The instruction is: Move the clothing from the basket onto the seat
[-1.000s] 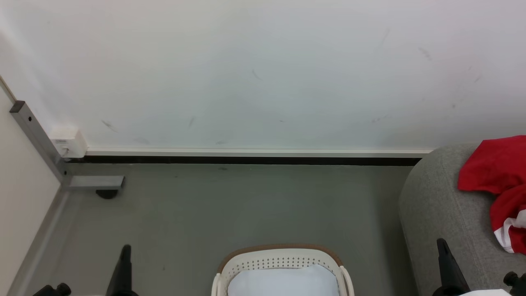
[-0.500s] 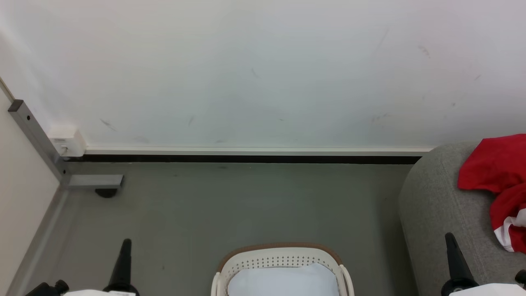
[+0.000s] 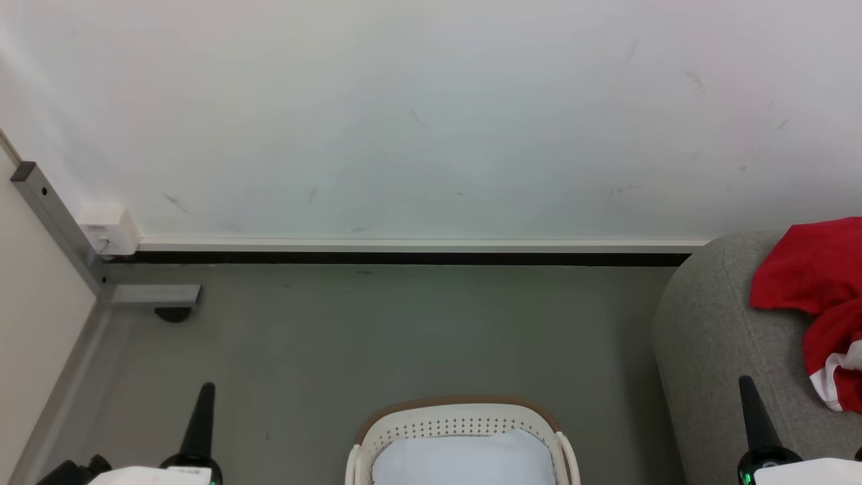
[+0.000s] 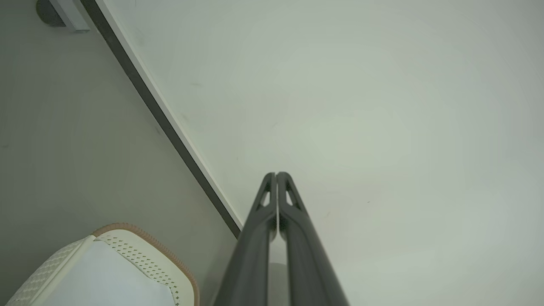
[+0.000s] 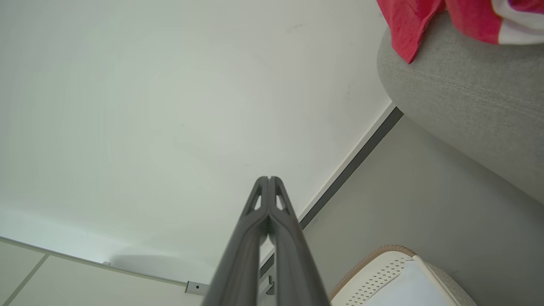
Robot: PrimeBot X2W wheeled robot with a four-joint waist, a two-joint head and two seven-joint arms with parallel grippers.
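At the fingertips, in each wrist view, we find the two long dark fingers pressed together along their length. The left gripper and the right gripper are both closed and hold nothing, their tips aimed at the pale wall.

Outward from there, in the head view, the two arms sit low at the bottom corners, fingers pointing up the picture. They flank the basket, the left over the grey floor and the right before the rounded edge of the seat. Neither touches anything.

The clothing lies on the seat, well apart from the basket. It is a crumpled red heap with a strip of white trim at its lower edge. In the basket we see a flat white pad. The frame cuts off its near half, so we cannot tell whether any garment lies there.

We judge the fabric light, soft and limp, not fragile, and apt to drape and trail when lifted. A raised fold or the thicker trimmed hem offers the surest pinch. A flat, smooth patch would likely slip between narrow fingers.
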